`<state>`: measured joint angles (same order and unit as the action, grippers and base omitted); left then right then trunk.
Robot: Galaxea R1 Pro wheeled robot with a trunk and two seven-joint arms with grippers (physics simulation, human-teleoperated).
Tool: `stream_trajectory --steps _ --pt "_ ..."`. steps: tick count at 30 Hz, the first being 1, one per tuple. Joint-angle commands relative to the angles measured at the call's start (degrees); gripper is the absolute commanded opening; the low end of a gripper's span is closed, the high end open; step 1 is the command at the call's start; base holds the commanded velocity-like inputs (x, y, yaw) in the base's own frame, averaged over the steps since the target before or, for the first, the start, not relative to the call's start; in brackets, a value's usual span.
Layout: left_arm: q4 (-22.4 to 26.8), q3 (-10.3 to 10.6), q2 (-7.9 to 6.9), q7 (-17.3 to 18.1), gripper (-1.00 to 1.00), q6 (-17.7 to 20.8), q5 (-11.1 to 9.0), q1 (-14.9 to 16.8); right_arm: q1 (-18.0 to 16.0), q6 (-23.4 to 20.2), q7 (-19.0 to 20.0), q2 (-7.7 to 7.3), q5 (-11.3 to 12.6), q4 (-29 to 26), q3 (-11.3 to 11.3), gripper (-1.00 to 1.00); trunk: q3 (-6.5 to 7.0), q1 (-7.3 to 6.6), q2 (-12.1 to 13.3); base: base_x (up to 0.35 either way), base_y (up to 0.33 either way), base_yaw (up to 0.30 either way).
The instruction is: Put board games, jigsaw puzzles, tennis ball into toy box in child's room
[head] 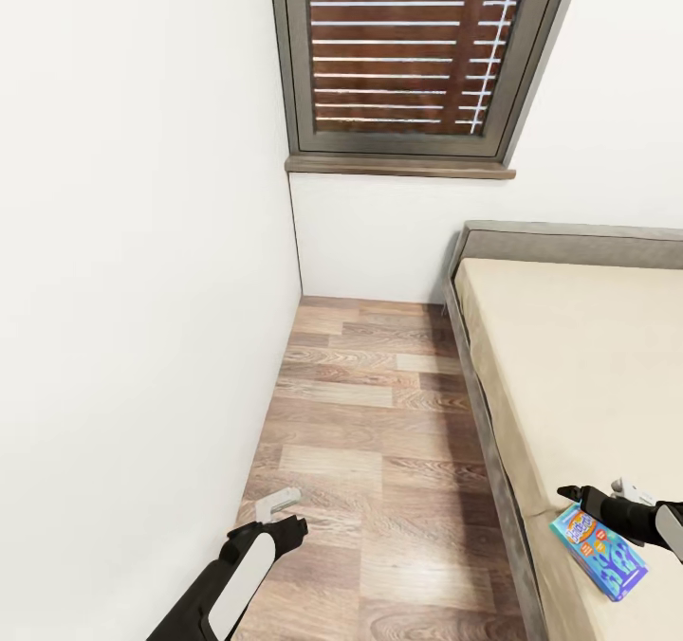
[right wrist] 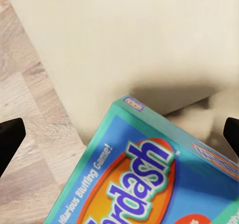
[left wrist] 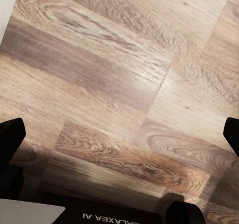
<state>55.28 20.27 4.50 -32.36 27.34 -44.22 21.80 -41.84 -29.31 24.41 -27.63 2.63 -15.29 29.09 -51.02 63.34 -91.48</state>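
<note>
The blue board game box (head: 599,551) lies flat on the bed (head: 579,357), close to the mattress's near-left edge, the side along the wood floor (head: 379,432). In the right wrist view its printed lid (right wrist: 144,174) sits between the two dark fingertips, which stand wide apart at either side of the frame, so the right gripper (head: 579,496) is open and holds nothing. In the head view it hangs just at the box's far end; whether it touches the cardboard I cannot tell.

The step in hand looks like picking this box off the bed. To do it well, the jaws should span the box's narrow width rather than its length, and come down squarely so both pads meet the side walls together. The mattress may give under pressure, so a gentle descent is wiser than pressing. Since the box is near the bed's edge, a sideways nudge could push it onto the floor.

The left gripper (head: 289,527) hovers over the floor beside the white wall (head: 142,290), fingers spread, empty.
</note>
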Motion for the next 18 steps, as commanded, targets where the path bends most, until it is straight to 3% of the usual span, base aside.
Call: stream_trajectory --steps 1,18 --pt "0.1 0.1 -0.02 -0.5 1.0 0.1 -0.5 0.0 0.0 -0.7 0.1 0.04 0.8 0.0 0.3 1.0 -0.05 0.0 0.0 0.0 0.0 0.001" --pt "0.1 0.1 -0.02 -0.5 1.0 0.0 -0.5 0.1 0.0 -0.7 0.1 0.03 0.8 -0.1 0.3 1.0 -0.05 0.0 0.0 0.0 0.0 0.015"
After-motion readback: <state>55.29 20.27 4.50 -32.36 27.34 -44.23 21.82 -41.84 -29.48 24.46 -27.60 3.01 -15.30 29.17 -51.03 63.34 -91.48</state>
